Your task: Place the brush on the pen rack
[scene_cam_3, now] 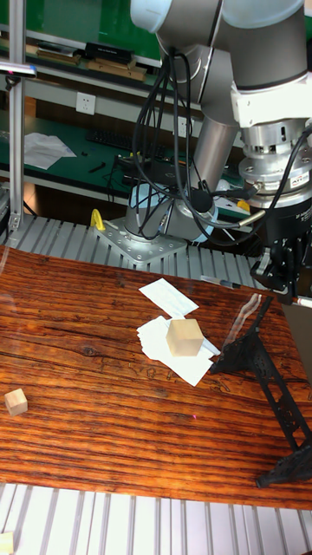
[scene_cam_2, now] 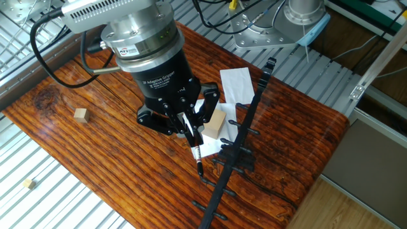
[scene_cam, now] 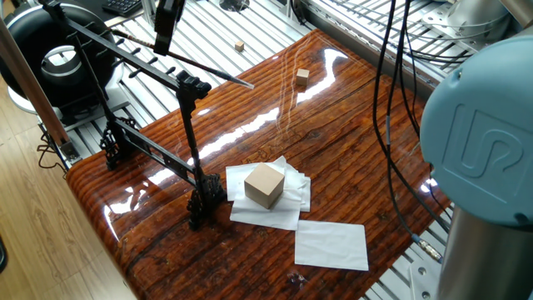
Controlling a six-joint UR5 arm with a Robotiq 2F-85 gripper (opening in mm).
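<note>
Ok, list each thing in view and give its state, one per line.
claw: shut on the brush, above the table
brush: held, slanted, tip near the pen rack, not yet on it
pen rack: upright, nothing on it
large wooden cube: resting on white papers
small wooden cube: lying loose on table

You have bright, even overhead light in all three views. In one fixed view, the glossy wooden tabletop (scene_cam: pixel 275 158) throws white glare streaks along its far edge and near the left corner, washing out the grain there. The robot arm housing (scene_cam: pixel 483 142) at the right sits close to the lens and is soft. In the other fixed view, the gripper (scene_cam_2: pixel 189 130) is sharp, with soft shadows beneath. The tall fixed view looks slightly dimmer, its tabletop matte.
</note>
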